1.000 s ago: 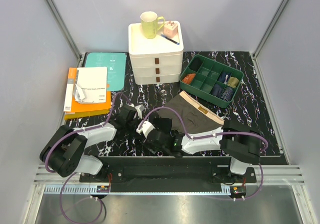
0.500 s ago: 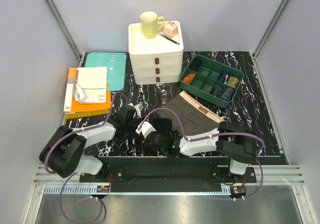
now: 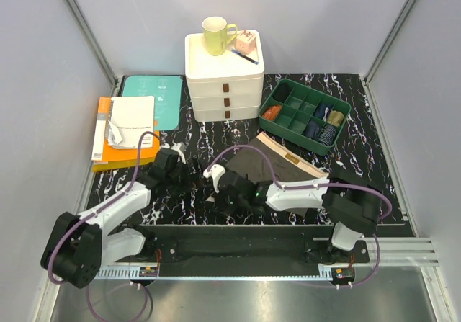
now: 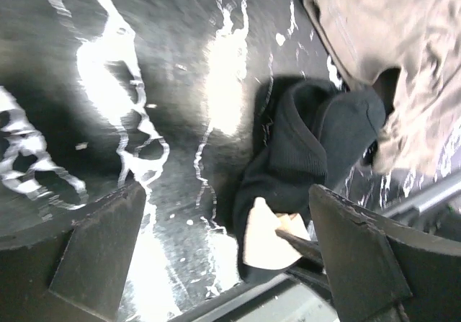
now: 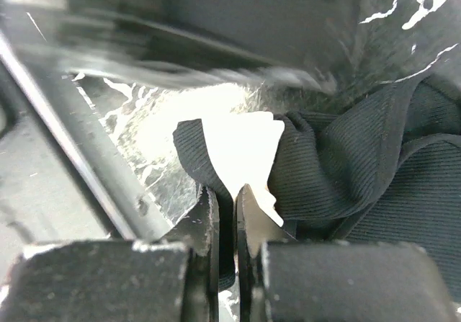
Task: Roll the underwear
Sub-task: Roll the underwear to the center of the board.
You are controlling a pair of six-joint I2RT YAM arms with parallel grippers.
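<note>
We have the right gripper clamped on the edge of the black boxer brief, bunched at the near edge of the table. The left gripper is spread wide and empty beside it. We want a low pinch and an even roll, no dragging. The olive-brown brief lies flat behind. From above the arms hide the black one, so roll tightness is probably unreadable.

left arm, right arm: white links, black joints | cables: purple | jaws: dark
</note>
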